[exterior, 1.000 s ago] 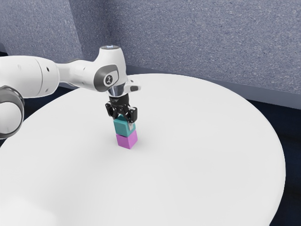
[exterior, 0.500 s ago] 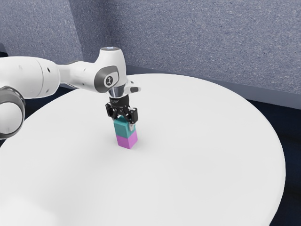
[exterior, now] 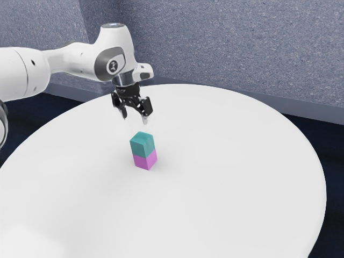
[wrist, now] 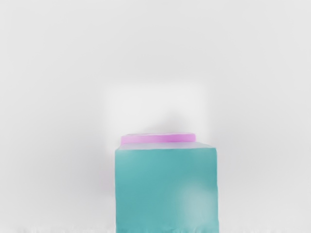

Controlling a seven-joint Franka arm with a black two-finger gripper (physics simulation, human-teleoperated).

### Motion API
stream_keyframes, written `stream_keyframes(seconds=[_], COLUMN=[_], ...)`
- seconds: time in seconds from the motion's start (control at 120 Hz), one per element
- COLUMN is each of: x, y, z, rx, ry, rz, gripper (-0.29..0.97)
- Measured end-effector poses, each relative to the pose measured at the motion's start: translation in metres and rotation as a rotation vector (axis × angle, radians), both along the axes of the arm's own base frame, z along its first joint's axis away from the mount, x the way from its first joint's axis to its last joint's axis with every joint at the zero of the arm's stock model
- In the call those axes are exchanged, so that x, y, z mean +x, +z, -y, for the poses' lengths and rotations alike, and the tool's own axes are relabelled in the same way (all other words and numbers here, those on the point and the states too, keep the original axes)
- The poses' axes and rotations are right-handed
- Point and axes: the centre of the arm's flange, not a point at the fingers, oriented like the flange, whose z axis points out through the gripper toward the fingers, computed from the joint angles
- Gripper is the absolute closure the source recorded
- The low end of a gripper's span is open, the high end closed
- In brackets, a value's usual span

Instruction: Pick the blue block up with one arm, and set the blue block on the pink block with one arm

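Two cubes sit stacked on the bench (exterior: 242, 177), the blue block (exterior: 142, 142) atop the pink block (exterior: 144, 160), below the claw (exterior: 135, 119), which hangs spread and empty, touching neither.

**A:** What runs off the edge in the wrist view?

**B:** The teal-blue plastic cube (wrist: 165, 189). The side nearest the camera is cut by the picture's edge, and the cube goes blurred there.

**A:** And the cube beneath it?

**B:** The pink plastic cube (wrist: 158, 138) is almost wholly hidden by the blue one. A thin pink strip shows past its far edge, no more.

**A:** And from the side camera?

**B:** The pink cube's top face is covered by the blue cube resting on it, and both cubes' far sides face away. The round white counter (exterior: 242, 188) is cut by the exterior view's left and lower edges. The white robot arm (exterior: 32, 70) runs off the exterior view's left edge.
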Motion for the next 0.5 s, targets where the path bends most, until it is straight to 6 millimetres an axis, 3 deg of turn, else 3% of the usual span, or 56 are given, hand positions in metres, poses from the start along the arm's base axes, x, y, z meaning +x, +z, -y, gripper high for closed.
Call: stream_keyframes(seconds=[0.083, 0.175, 0.5], x=[-0.011, -0.025, -0.035], y=[0.028, 0.045, 0.054], z=[0.003, 0.01, 0.014], rx=[0.004, -0.009, -0.02], ry=[0.003, 0.012, 0.04], rz=[0.006, -0.019, -0.053], gripper=[0.01, 0.01, 0.0])
